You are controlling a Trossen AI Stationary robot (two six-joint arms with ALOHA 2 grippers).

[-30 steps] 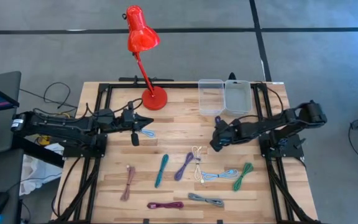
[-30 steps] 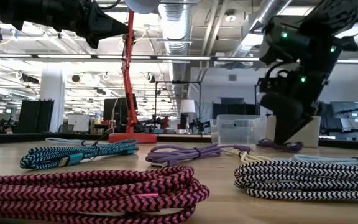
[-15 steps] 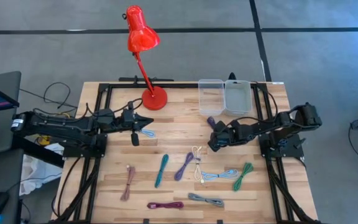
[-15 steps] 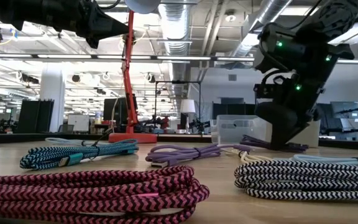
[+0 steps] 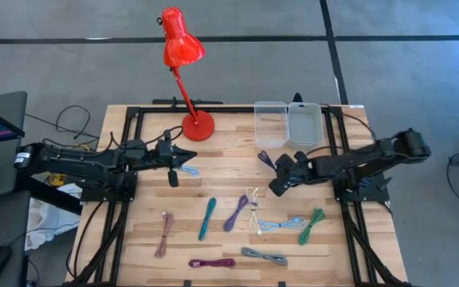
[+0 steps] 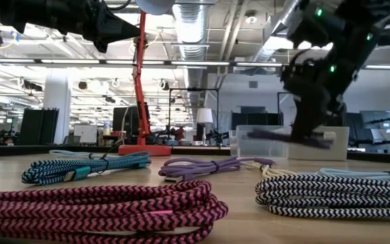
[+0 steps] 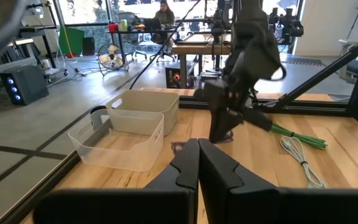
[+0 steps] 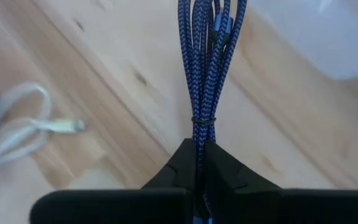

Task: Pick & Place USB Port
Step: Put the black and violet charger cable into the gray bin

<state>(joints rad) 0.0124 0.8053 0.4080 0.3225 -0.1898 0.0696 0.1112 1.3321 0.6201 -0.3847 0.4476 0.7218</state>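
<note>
Dark blue braided cable bundle, tied with a thin band, sits pinched between the tight-closed fingers of the right gripper. No writing or brand can be read anywhere. In the high view the right gripper holds the bundle up off the wooden slat table, just in front of two clear plastic bins. In the low view the bundle hangs sideways in front of the bins. More bundled cables lie nearer the front: a white one, a purple one, a teal one, a green one, a light blue one, a grey one, a magenta one and a pink-brown one. A red desk lamp stands at the back. The left gripper is shut with nothing in it, resting above a pale blue cable.
</note>
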